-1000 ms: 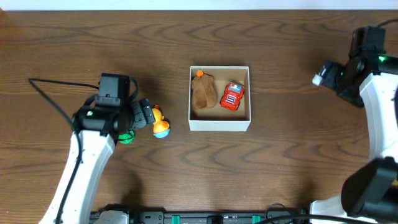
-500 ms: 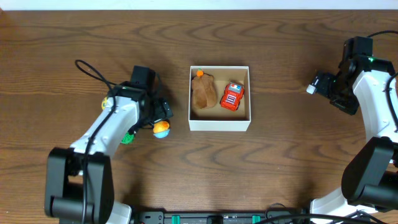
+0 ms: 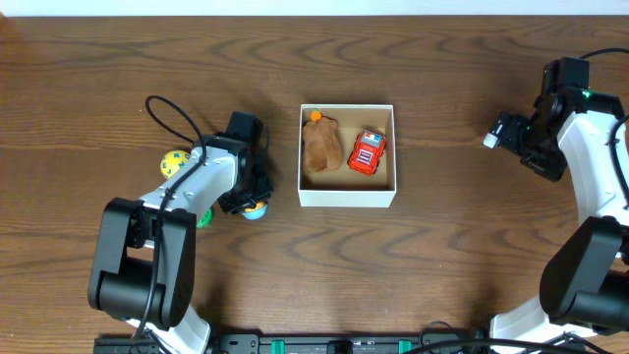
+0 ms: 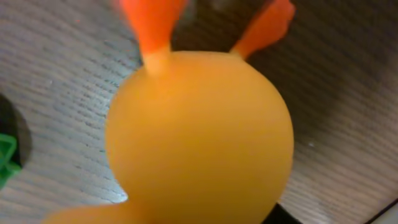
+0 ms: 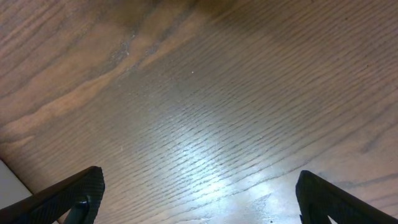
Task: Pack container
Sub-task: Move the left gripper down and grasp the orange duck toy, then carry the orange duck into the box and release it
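At the middle of the dark wood-grain desk, the container: square, shallow, white-walled, tan cardboard inside, open on top. In its left half, a brown plush toy, lying lengthwise, an orange knob at its far end by the far-left corner. In its right half, just beside the plush, a red toy car, slightly tilted, white markings on the roof too small to read as writing. Left of the container, near its white wall but apart from it, the left hand, set over an orange toy with a pale blue patch at its near edge. From the left wrist, little but that orange toy, blurred and filling the middle of the frame, two darker orange prongs at its top, desk grain behind. Fingers of this hand hidden in both views, so cannot tell how far open, or whether they have hold of the toy, near as it sits. Farther left, well apart from the container, a yellow ball with dark markings, a green piece half under the arm, and a black cable looping beyond. Far right, well apart from the container, the right hand, over plain wood. From the right wrist, two dark fingers spread wide at the lower corners, only glare-streaked grain between them, holding nothing.
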`<state>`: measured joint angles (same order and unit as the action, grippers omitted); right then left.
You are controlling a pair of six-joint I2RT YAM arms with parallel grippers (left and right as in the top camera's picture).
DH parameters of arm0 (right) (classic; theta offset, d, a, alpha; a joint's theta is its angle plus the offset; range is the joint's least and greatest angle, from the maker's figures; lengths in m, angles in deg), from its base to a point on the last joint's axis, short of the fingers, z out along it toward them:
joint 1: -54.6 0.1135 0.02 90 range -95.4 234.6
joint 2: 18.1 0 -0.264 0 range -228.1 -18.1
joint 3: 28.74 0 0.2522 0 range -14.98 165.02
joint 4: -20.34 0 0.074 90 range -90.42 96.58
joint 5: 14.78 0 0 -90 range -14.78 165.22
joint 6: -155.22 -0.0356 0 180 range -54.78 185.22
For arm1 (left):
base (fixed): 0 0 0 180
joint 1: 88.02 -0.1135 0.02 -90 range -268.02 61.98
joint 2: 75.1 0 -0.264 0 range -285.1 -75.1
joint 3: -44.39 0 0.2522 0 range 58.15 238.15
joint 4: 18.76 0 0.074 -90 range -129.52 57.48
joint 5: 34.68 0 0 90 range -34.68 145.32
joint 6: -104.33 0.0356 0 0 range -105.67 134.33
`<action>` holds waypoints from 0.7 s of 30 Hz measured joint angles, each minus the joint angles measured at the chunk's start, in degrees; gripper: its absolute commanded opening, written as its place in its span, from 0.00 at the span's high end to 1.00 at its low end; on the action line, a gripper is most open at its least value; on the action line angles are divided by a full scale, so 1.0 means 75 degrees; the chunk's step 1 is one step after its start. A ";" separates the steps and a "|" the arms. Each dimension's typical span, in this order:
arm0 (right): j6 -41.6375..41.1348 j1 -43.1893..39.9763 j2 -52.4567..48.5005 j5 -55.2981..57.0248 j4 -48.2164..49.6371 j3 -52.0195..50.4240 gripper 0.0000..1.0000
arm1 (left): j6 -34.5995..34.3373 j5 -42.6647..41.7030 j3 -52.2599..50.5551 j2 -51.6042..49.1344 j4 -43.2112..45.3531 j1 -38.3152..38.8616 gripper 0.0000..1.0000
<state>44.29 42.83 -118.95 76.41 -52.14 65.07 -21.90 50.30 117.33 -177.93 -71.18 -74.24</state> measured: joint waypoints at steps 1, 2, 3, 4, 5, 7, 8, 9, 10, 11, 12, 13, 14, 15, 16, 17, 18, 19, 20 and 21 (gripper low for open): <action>0.0003 0.0000 0.0000 0.0000 0.0003 0.0000 0.01 | -0.0006 0.0000 0.0000 0.0012 -0.0003 0.0000 0.74; 0.0009 0.0000 0.0000 0.0000 0.0003 0.0000 0.01 | 0.0026 0.0000 0.0000 0.0038 -0.0006 0.0000 0.77; 0.0020 0.0000 0.0000 0.0000 0.0003 0.0000 0.01 | 0.0041 0.0000 0.0003 0.0070 -0.0015 0.0000 0.81; 0.0023 0.0000 0.0000 0.0000 0.0003 0.0000 0.01 | 0.0105 -0.0003 0.0012 0.0119 -0.0052 0.0000 0.81; 0.0023 0.0000 0.0000 0.0000 0.0000 0.0000 0.01 | 0.0192 0.0003 0.0038 0.0189 -0.0105 0.0003 0.81; 0.0026 0.0000 0.0000 0.0000 0.0003 0.0000 0.01 | 0.0338 0.0006 0.0169 0.0370 -0.0280 0.0032 0.89; 0.0023 0.0000 0.0000 0.0000 0.0000 0.0000 0.01 | 0.0469 0.0009 0.0268 0.0495 -0.0358 0.0061 0.90; 0.0023 0.0000 0.0000 0.0000 0.0000 0.0000 0.01 | 0.0612 0.0015 0.0388 0.0621 -0.0443 0.0108 0.91; 0.0023 0.0000 0.0000 0.0000 0.0000 0.0000 0.01 | 0.0790 0.0017 0.0536 0.0793 -0.0495 0.0184 0.92; 0.0026 0.0000 0.0000 0.0000 0.0003 0.0000 0.01 | 0.0944 0.0047 0.0676 0.0965 -0.0504 0.0280 0.93; 0.0026 0.0000 0.0000 0.0000 0.0000 0.0000 0.01 | 0.1142 0.0070 0.0842 0.1163 -0.0504 0.0408 0.94; 0.0026 0.0000 0.0000 -0.0003 0.0003 0.0000 0.01 | 0.1402 0.0093 0.1014 0.1373 -0.0498 0.0574 0.94; 0.0026 0.0000 0.0000 0.0000 0.0003 0.0000 0.01 | 0.1655 0.0119 0.1166 0.1553 -0.0449 0.0743 0.94; 0.0026 0.0000 0.0000 -0.0003 0.0003 0.0000 0.01 | 0.1961 0.0131 0.1303 0.1746 -0.0367 0.0950 0.94; 0.0023 0.0000 0.0000 -0.0003 0.0003 0.0000 0.01 | 0.2363 0.0146 0.1416 0.1953 -0.0189 0.1221 0.94; 0.0026 0.0000 0.0000 -0.0006 0.0003 0.0000 0.01 | 0.2626 0.0152 0.1475 0.2063 -0.0067 0.1402 0.94; 0.0026 0.0000 0.0000 -0.0009 0.0003 0.0000 0.01 | 0.2993 0.0149 0.1533 0.2189 0.0099 0.1652 0.94; 0.0026 0.0000 0.0000 -0.0015 0.0003 0.0000 0.01 | 0.3363 0.0146 0.1562 0.2273 0.0262 0.1900 0.94; 0.0026 0.0000 0.0000 -0.0017 0.0003 0.0000 0.01 | 0.3789 0.0149 0.1577 0.2317 0.0458 0.2189 0.94; 0.0026 0.0000 0.0000 -0.0017 0.0003 0.0000 0.01 | 0.4092 0.0140 0.1580 0.2320 0.0580 0.2387 0.94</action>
<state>44.49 42.83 -118.95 76.28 -52.11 65.07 8.79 51.35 129.17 -160.53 -66.83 -56.33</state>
